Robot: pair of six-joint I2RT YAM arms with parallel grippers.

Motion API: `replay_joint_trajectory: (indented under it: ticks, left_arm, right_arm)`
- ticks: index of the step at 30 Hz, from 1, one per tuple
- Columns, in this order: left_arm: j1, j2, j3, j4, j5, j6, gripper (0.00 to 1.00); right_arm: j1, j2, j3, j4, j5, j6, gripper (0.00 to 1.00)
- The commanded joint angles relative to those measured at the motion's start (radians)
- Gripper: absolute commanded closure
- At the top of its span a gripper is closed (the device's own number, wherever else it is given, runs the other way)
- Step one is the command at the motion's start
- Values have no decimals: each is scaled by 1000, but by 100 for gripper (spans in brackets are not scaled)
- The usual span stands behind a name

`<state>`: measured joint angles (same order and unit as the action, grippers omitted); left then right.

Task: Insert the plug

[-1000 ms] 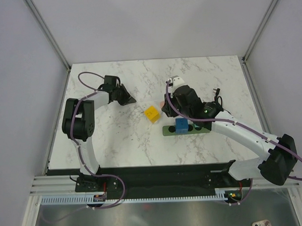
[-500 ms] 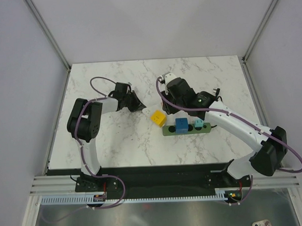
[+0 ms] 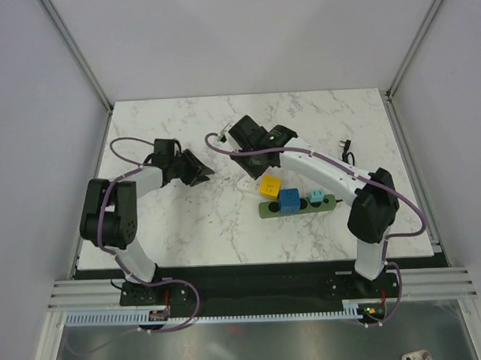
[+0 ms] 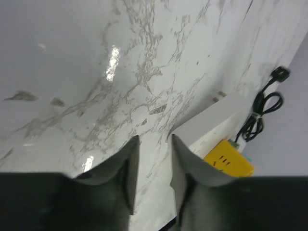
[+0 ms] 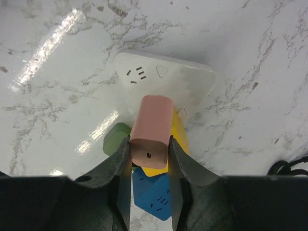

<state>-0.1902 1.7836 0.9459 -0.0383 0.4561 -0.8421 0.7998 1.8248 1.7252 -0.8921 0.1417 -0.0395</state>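
Right jaws clamp pink block [image 5: 150,132] over white socket block [image 5: 192,82]; left jaws ajar, empty. Recommend squaring it to slots, lowering vertically

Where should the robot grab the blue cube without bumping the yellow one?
Probably from straight above: pinch the blue plug on the two flat faces that look across the green power strip. It sits on the strip, so its underside is out of reach. The yellow block crowds its left face, so stay off that side.
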Motion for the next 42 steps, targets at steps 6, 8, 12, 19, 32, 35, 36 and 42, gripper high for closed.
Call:
replay_joint_trajectory:
  ticks: [6,8,12,19,32,35,36,42]
  left_arm:
    - [179,-337,-152,-93,93,-48,18]
    - [239,-389,-180,-100,119,-37,14]
    - [297,-476,-222,-158,116,4,13]
    - [376,-562,-228,-270,122,145,13]
    - [391,-685,-268,-291,72,198,13]
    - [391,-682,-268,-290,73,198,13]
    - [391,-684,-268,-290,73,198,13]
    - [391,-684,-268,-291,75,201,13]
  right_arm:
    - [50,128,123,-90,15,-336,100]
    - [64,139,131,-82,18,-371,100]
    - [85,180,152,-87,18,-435,100]
    - [93,320,280,-209,56,-419,100]
    - [96,416,373,-289,127,-422,100]
    - [93,433,390,-292,102,-419,100]
    - [91,438,395,-295,95,-418,100]
    - [84,459,398,-308,68,-408,100]
